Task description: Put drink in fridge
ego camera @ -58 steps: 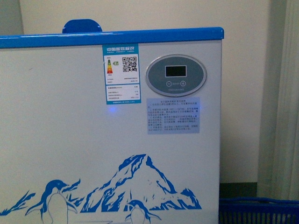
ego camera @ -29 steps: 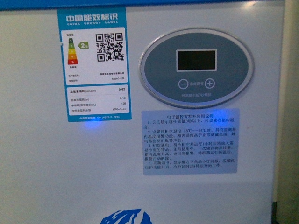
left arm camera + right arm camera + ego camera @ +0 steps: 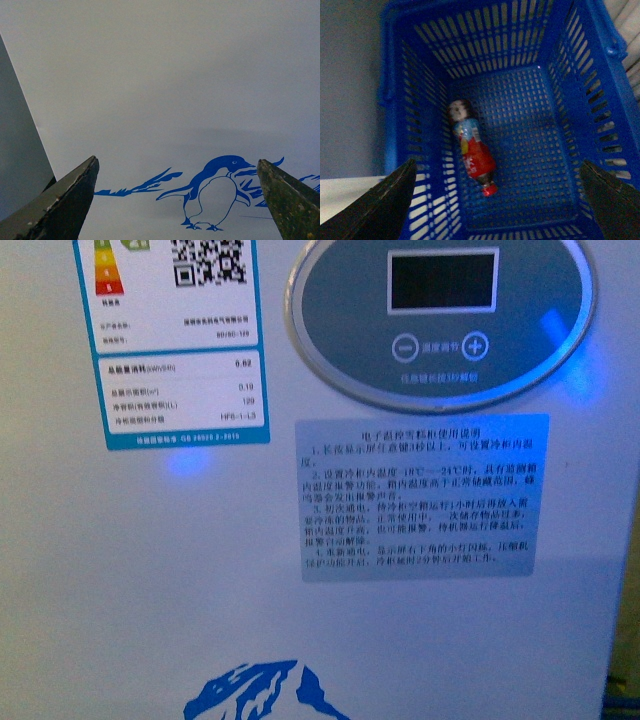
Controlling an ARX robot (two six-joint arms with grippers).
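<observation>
The fridge fills the front view as a white wall with a blue mountain graphic at the bottom; neither arm shows there. In the left wrist view my left gripper is open and empty, facing the fridge's white wall with its blue penguin. In the right wrist view my right gripper is open and empty above a blue plastic basket. The drink, a small bottle with a red, yellow and blue label and a red cap, lies on its side on the basket's floor.
The fridge front carries an oval grey control panel, a blue energy label and a pale instruction sticker. A plain grey surface stands beside the fridge in the left wrist view. A pale surface lies outside the basket.
The front camera has moved much closer to the fridge front. The blue top rim and most of the blue basket have left the front view; the control panel and stickers now fill it.
</observation>
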